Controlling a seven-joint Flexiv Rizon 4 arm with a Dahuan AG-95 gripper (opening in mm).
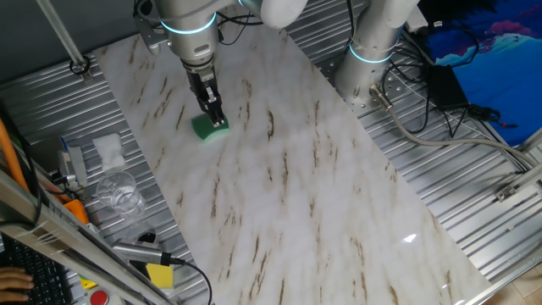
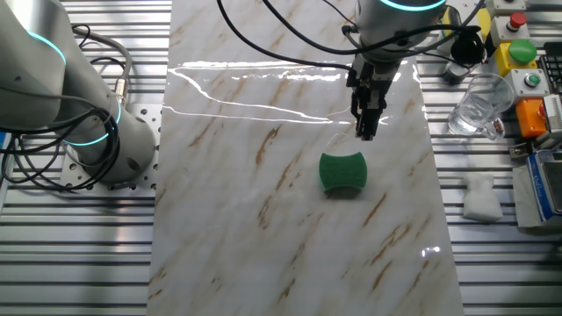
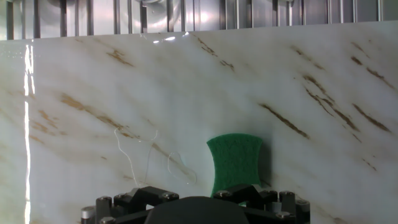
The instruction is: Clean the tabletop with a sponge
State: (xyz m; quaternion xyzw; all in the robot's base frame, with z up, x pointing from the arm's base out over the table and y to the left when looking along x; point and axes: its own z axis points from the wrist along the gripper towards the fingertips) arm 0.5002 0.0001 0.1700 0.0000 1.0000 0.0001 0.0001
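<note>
- sponge [image 2: 342, 172]: small, green, roughly rectangular with pinched-in long sides and rounded corners; lighter green edge shows in one fixed view. Lying flat on the tabletop [image 2: 263, 219], not tilted, near one long edge toward the far end of the slab. In the hand view it's right of centre, low in frame.
- tabletop: large rectangular slab, white marble-look with brown-grey streaks running diagonally, glossy, with bright light reflections. A thin, faint squiggly line shows on the surface left of the sponge in the hand view; can't tell what it is.
</note>
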